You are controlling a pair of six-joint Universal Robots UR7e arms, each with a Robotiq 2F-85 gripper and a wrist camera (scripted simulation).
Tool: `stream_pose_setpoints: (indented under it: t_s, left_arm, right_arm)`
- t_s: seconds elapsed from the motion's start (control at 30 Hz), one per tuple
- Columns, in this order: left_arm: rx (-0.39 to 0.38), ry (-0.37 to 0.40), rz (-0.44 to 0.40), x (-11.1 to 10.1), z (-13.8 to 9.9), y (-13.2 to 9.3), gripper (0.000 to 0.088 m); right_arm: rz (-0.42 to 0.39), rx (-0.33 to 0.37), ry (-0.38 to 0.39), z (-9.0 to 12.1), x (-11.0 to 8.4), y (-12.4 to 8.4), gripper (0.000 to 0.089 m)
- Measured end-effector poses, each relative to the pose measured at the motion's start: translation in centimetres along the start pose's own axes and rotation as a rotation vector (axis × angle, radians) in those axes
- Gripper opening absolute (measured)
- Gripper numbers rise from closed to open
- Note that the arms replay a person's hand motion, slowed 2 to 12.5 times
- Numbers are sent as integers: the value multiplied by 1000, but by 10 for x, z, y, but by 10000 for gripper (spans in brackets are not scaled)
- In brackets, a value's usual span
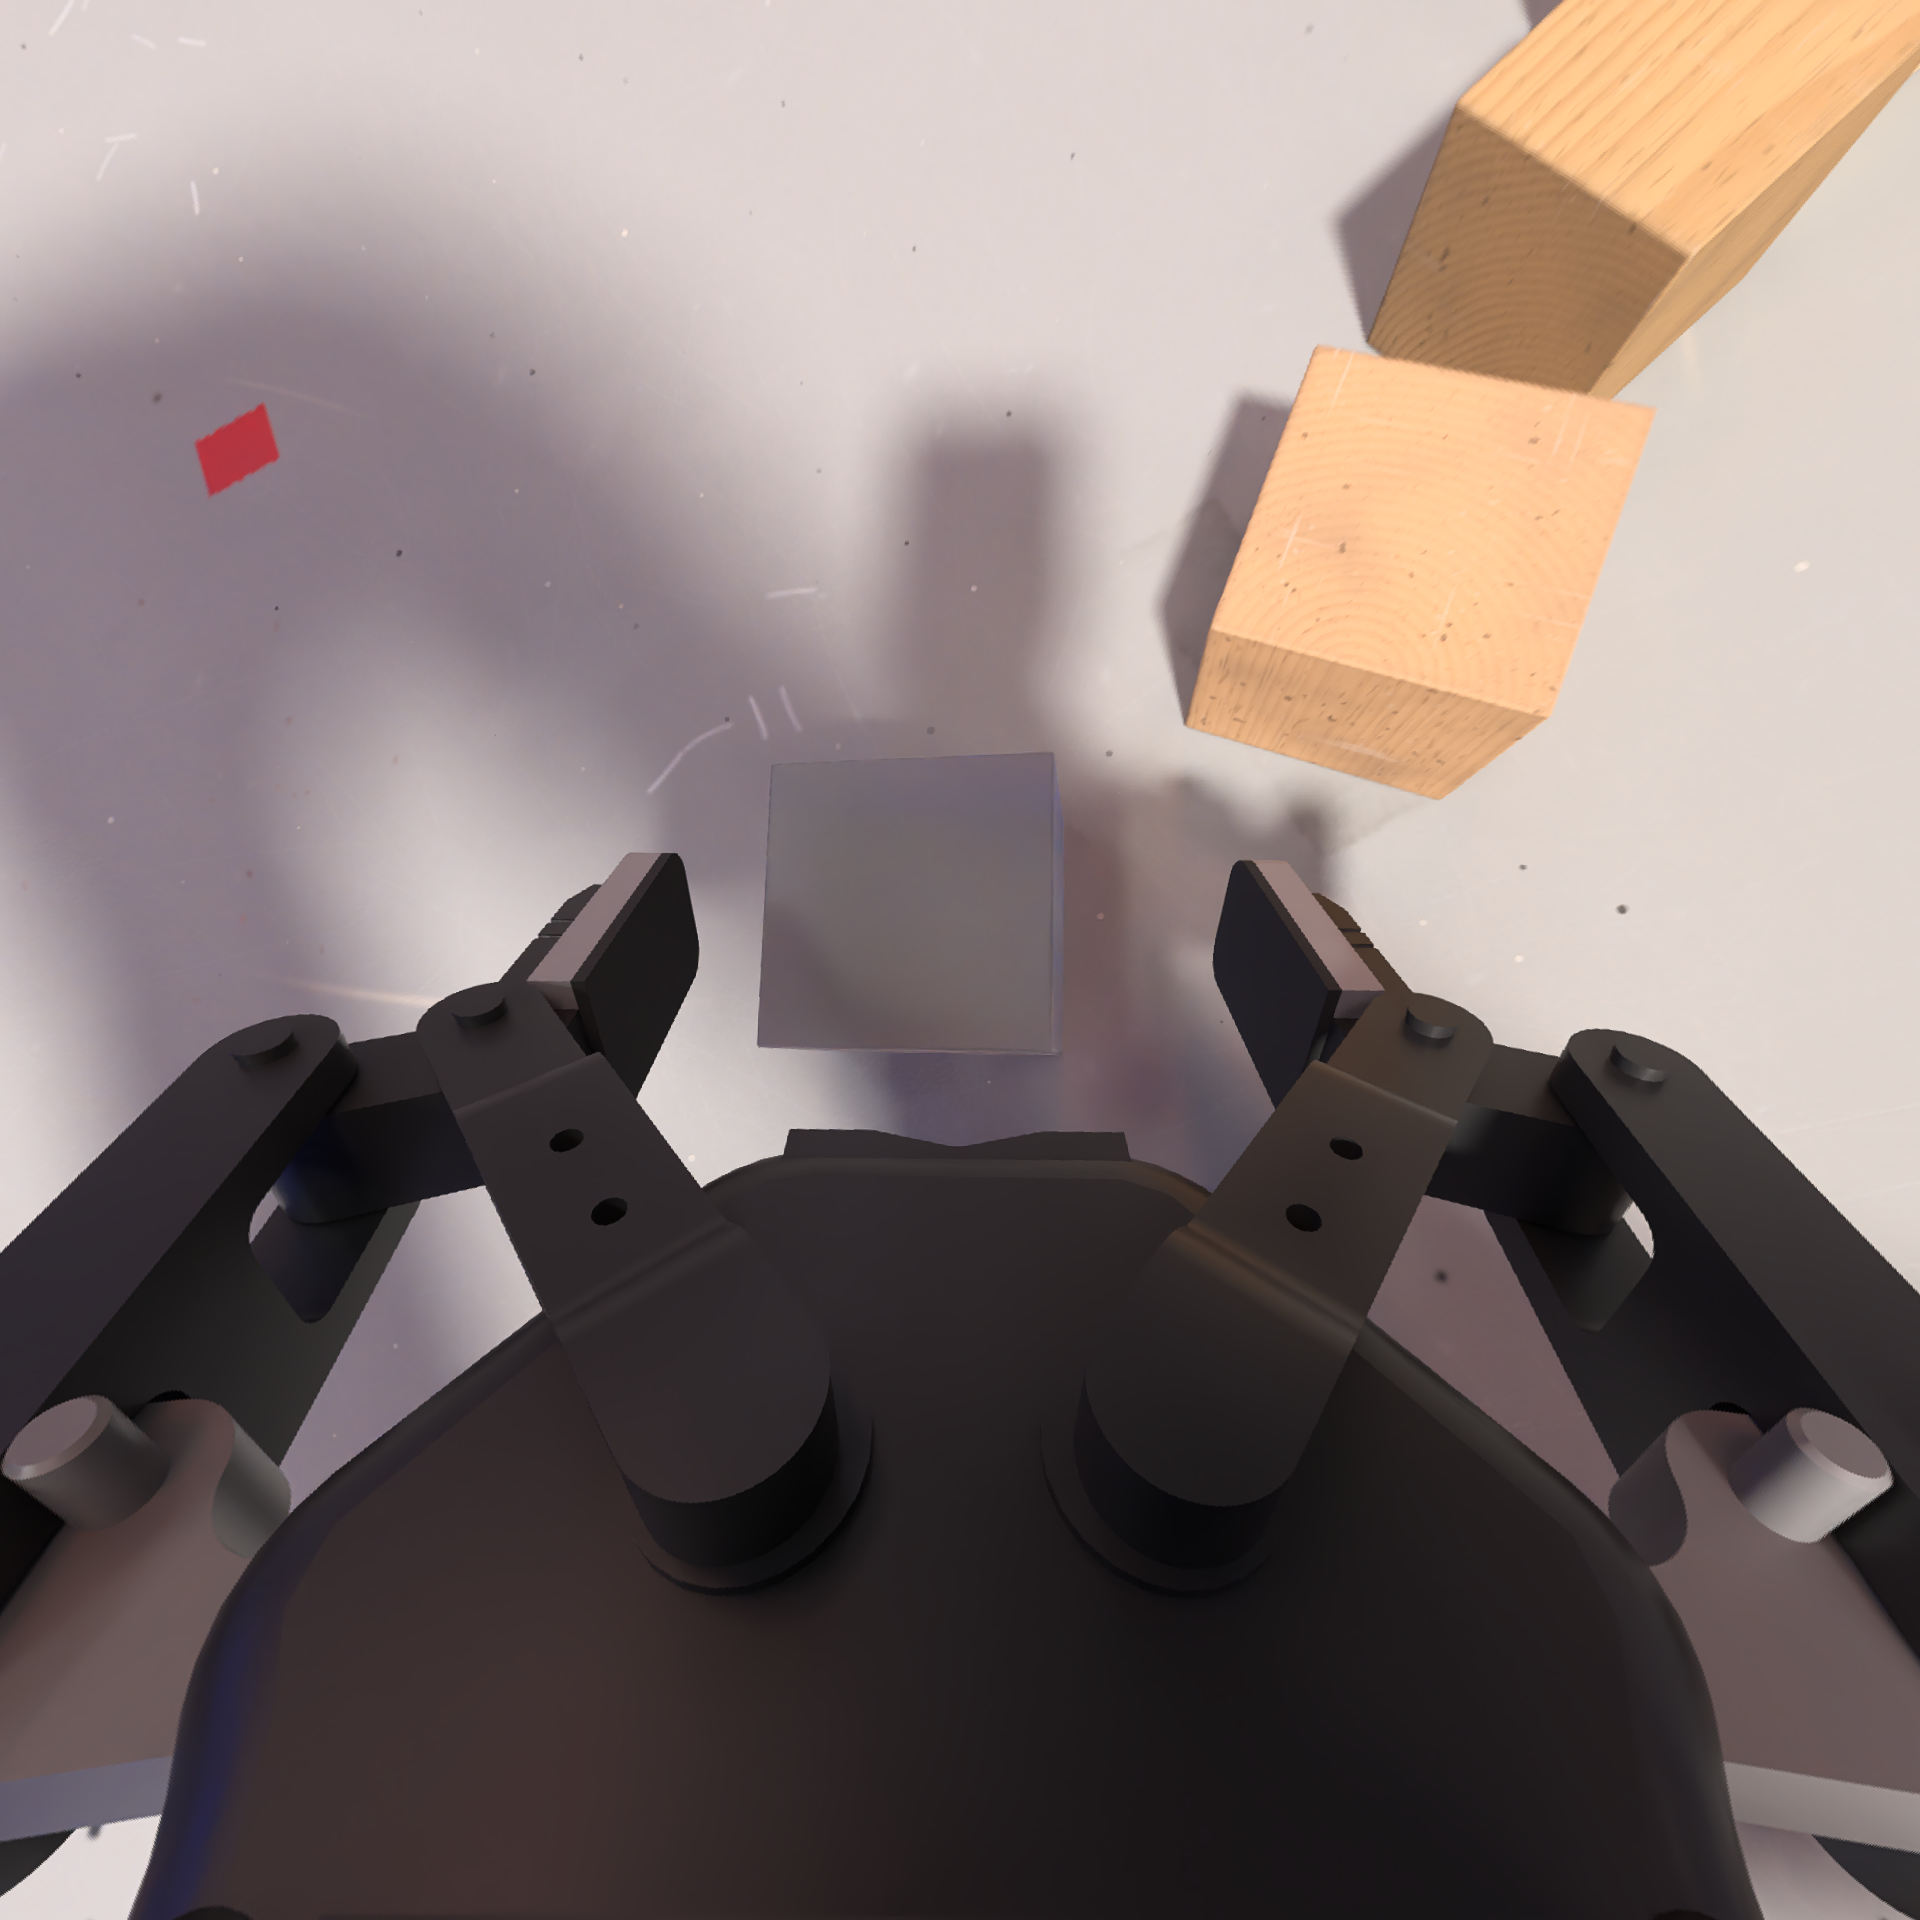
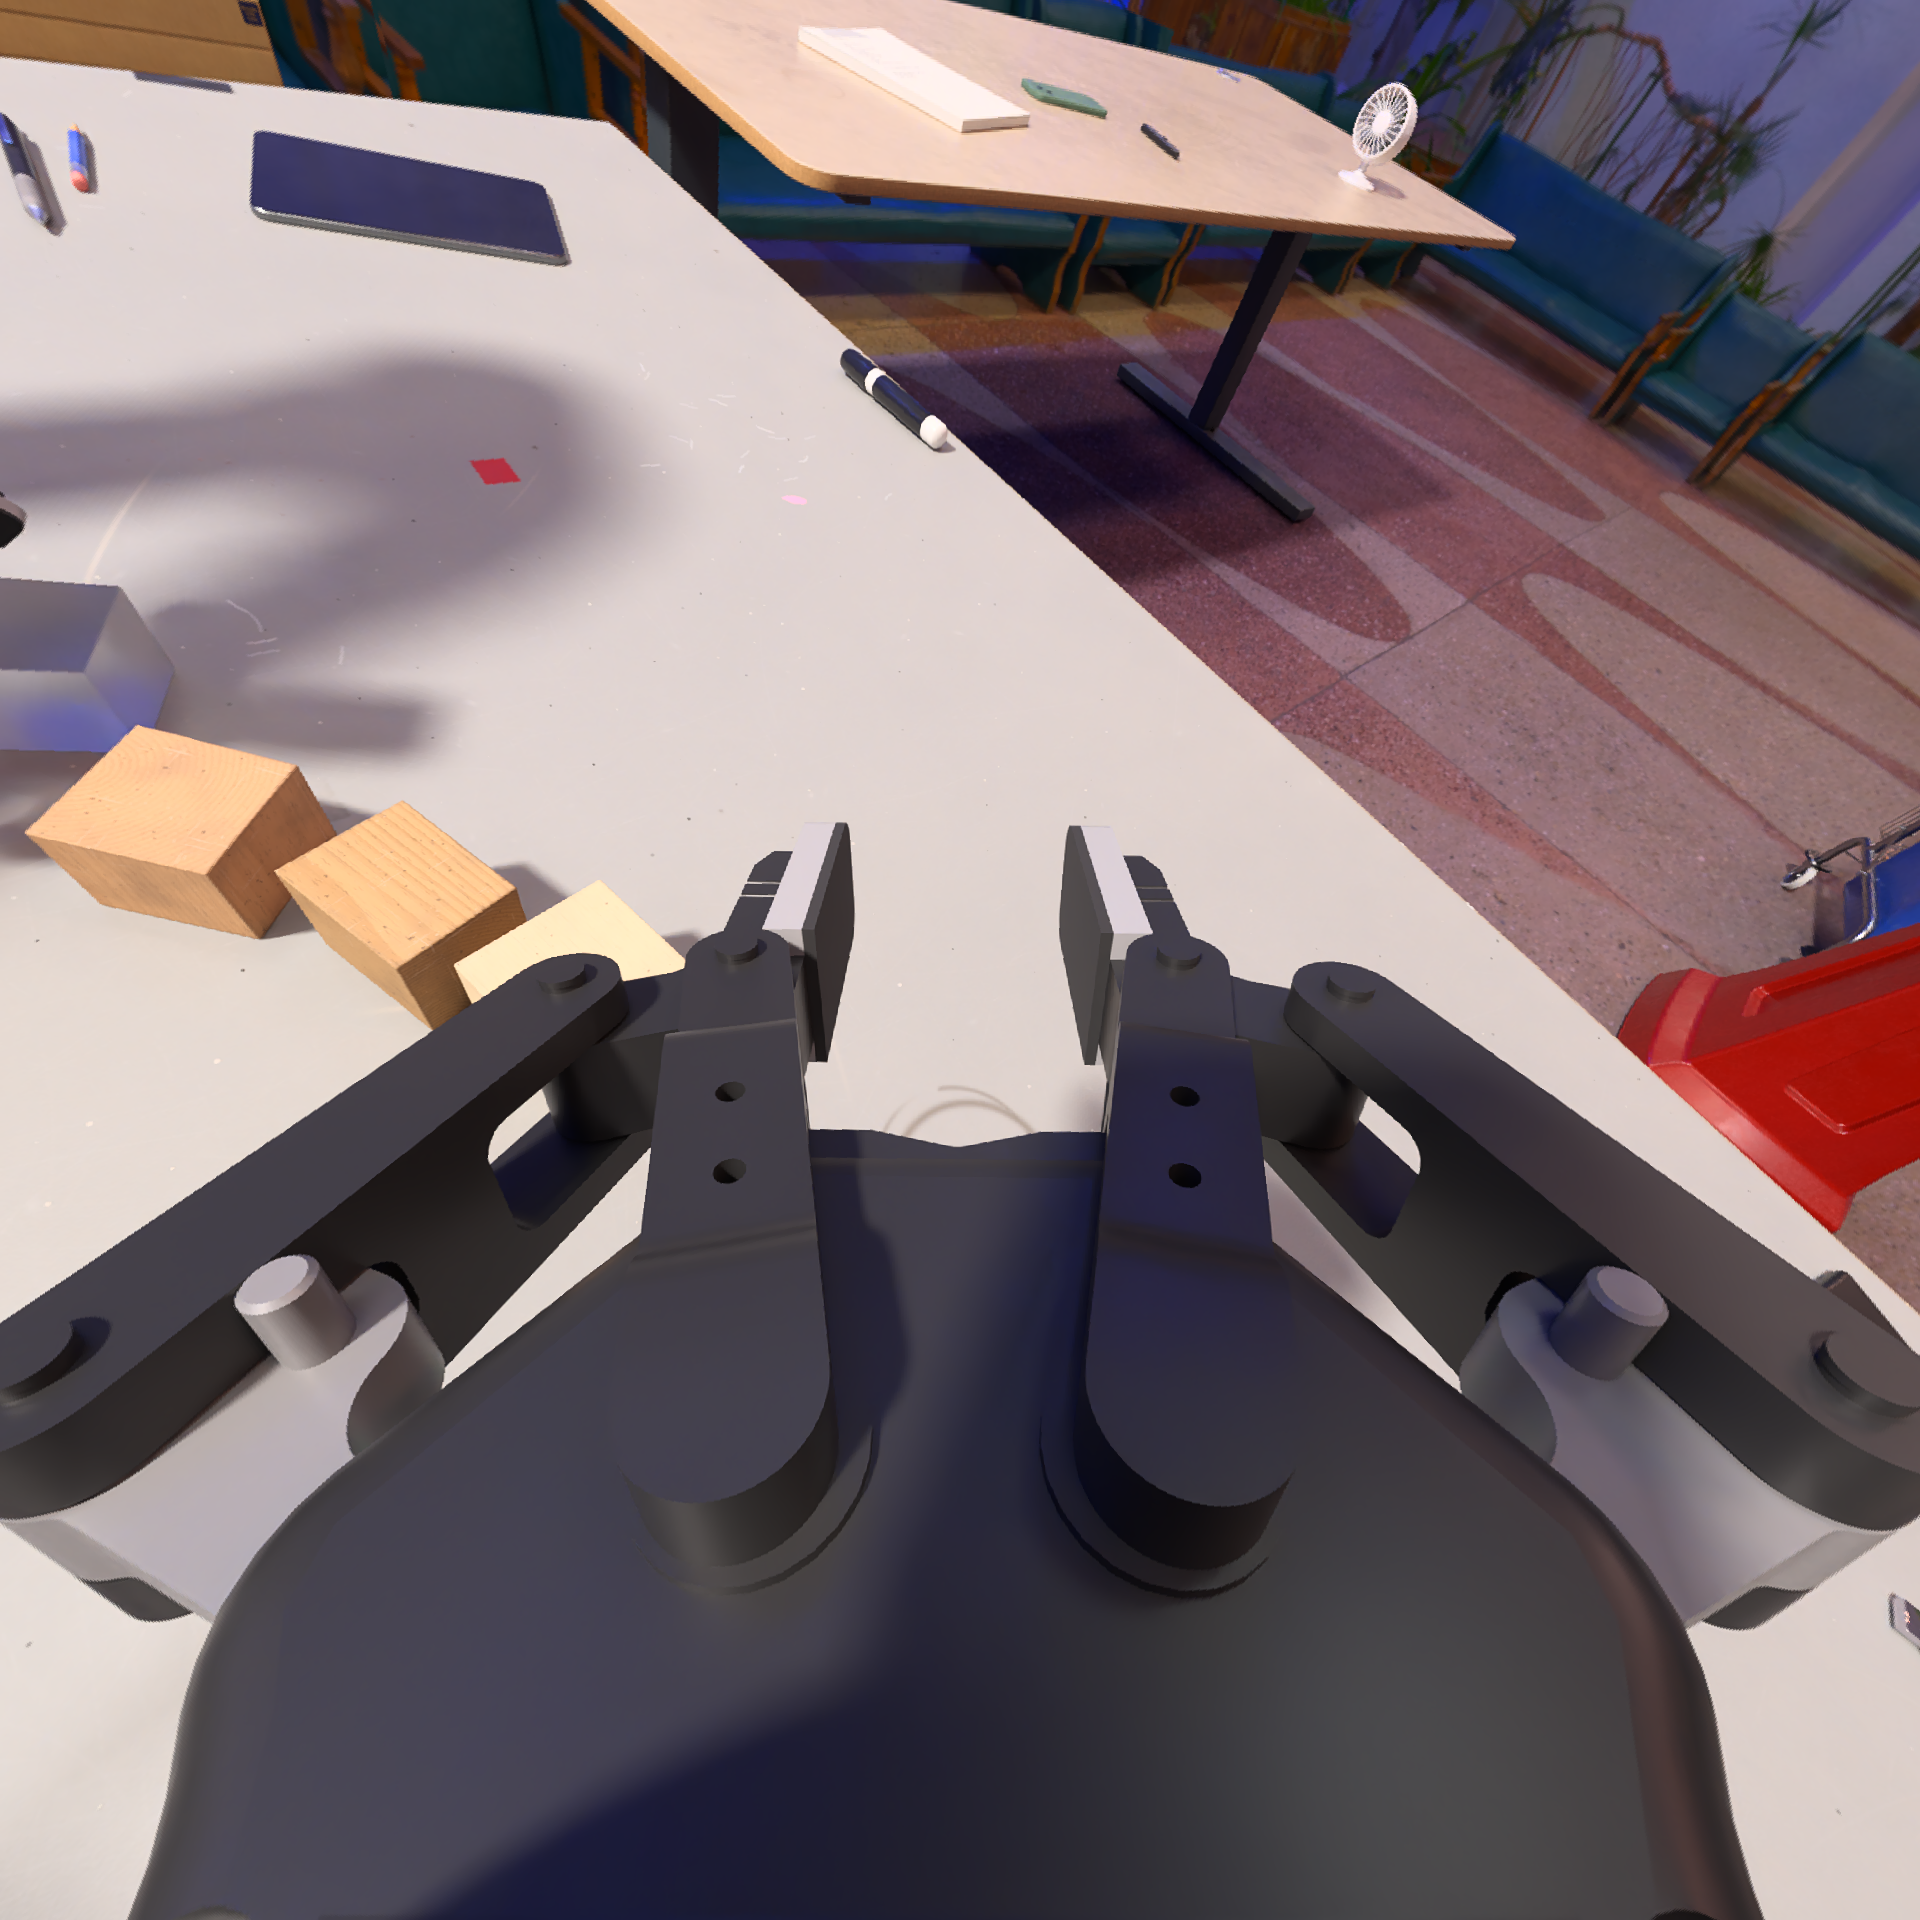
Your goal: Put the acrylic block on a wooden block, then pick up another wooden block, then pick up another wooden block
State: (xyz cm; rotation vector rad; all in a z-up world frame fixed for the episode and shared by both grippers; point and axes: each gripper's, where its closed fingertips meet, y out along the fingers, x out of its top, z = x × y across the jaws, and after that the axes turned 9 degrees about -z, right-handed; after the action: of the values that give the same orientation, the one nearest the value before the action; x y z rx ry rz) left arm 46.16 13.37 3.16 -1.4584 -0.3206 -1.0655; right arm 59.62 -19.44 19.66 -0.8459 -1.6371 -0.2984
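Left wrist view: the left gripper [image 1: 956, 951] is spread wide above the acrylic block [image 1: 909, 902], which sits on the desk [image 1: 520, 644] between the two fingers, touching neither.

Only this view looks straight down on that clear block. Near it, up and to the right, is a wooden block [image 1: 1397, 582], and a second wooden block [image 1: 1621, 177] touches its far edge. A small red mark [image 1: 238, 449] lies well apart on the left. The right wrist view shows more: the right gripper [image 2: 956, 940] with its fingers apart and nothing between them, over bare desk. To its left is a row of three wooden blocks. The pale third block [image 2: 566, 940] is partly hidden behind the gripper's arm. Farther off lie a marker [image 2: 894, 398], a dark tablet [image 2: 405, 197] and two pens [image 2: 47, 171].
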Motion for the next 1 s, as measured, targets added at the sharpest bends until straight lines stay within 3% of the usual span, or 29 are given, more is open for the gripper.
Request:
stream_pose_setpoints:
  t_s: [0.23, 0.43, 0.6, 0.8, 1.0]
  left_arm:
    - [62, 62, 83, -11, 9, 7, 814]
    - [69, 82, 107, -13, 9, 12, 567]
    - [47, 90, 101, -7, 6, 11, 568]
    - [8, 119, 57, 17, -1, 4, 568]
    - [-87, 143, -56, 63, -22, -6, 568]
  right_arm:
    - [17, 4, -1, 0, -4, 1, 366]
    - [33, 9, -3, -1, -8, 2, 365]
    - [45, 10, -2, -2, -12, 4, 365]
    - [58, 10, -3, -3, -16, 6, 365]
    - [71, 12, -4, -4, -19, 8, 365]
